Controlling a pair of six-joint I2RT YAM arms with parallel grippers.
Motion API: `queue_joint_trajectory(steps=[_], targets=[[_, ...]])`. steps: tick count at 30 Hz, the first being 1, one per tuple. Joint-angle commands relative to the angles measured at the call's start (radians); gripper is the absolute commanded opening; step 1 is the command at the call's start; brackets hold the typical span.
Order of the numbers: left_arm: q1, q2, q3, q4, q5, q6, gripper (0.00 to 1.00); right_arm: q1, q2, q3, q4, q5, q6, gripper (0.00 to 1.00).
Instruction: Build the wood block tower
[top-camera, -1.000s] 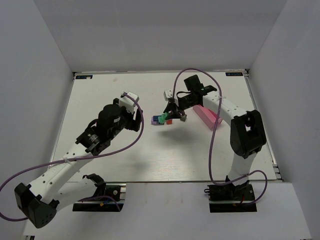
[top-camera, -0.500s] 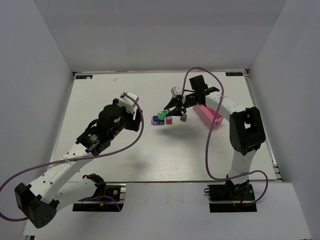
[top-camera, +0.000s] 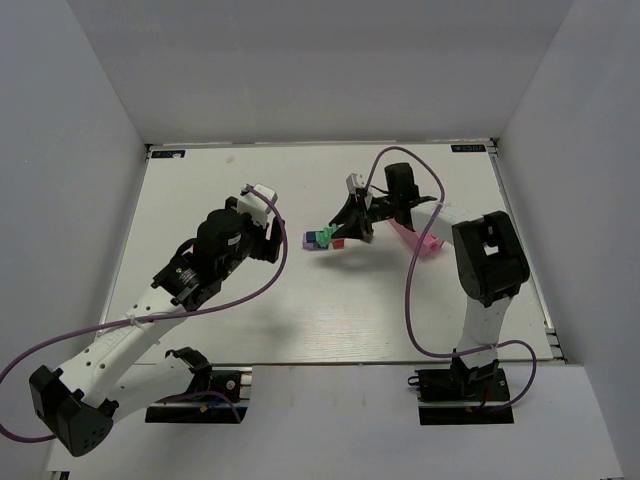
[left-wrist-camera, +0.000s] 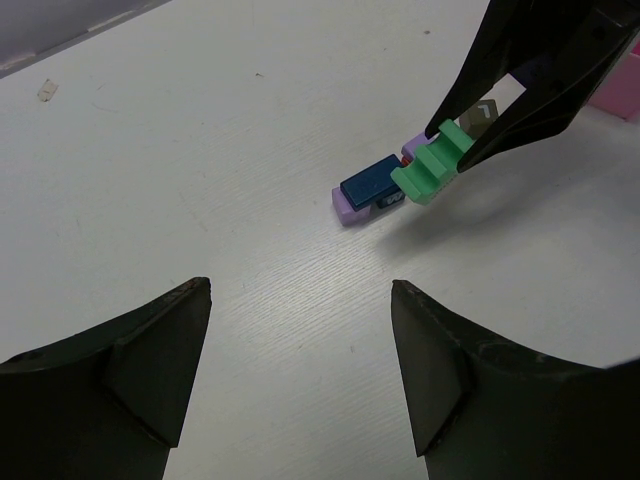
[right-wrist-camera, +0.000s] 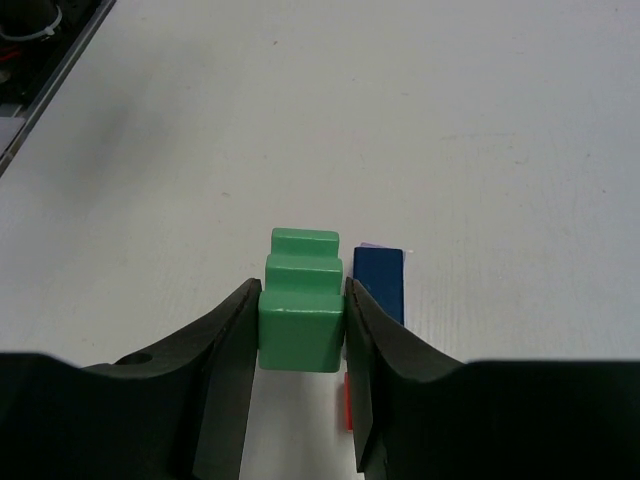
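Left tool agape, right tool in firm pinch.

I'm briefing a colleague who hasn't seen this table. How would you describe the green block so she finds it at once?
On the table, find the pink tray at the right; blocks cluster just left of it. The green block is pinched in the right tool: the only green, stepped piece, beside a flat blue block.

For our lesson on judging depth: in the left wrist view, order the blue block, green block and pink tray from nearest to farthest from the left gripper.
1. The green block, right of centre, just ahead of the left gripper.
2. The blue block, slightly beyond, to the left.
3. The pink tray, at the far right edge.
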Motion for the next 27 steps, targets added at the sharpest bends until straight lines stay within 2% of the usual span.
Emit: queue_joint_trajectory(steps=[1, 3, 7, 27], targets=[[0.004, -0.013, -0.003, 0.016, -0.017, 0.008, 0.82, -0.008, 0.01, -0.017, 0.268, -0.035, 0.195, 0.0], [0.004, -0.013, -0.003, 0.016, -0.017, 0.008, 0.82, -0.009, 0.011, -0.04, 0.352, -0.025, 0.25, 0.0], [0.004, -0.013, -0.003, 0.016, -0.017, 0.008, 0.82, -0.011, 0.017, -0.034, 0.372, 0.005, 0.281, 0.0], [0.004, -0.004, -0.003, 0.016, -0.017, 0.008, 0.82, -0.012, 0.074, 0.03, 0.267, 0.073, 0.23, 0.0]])
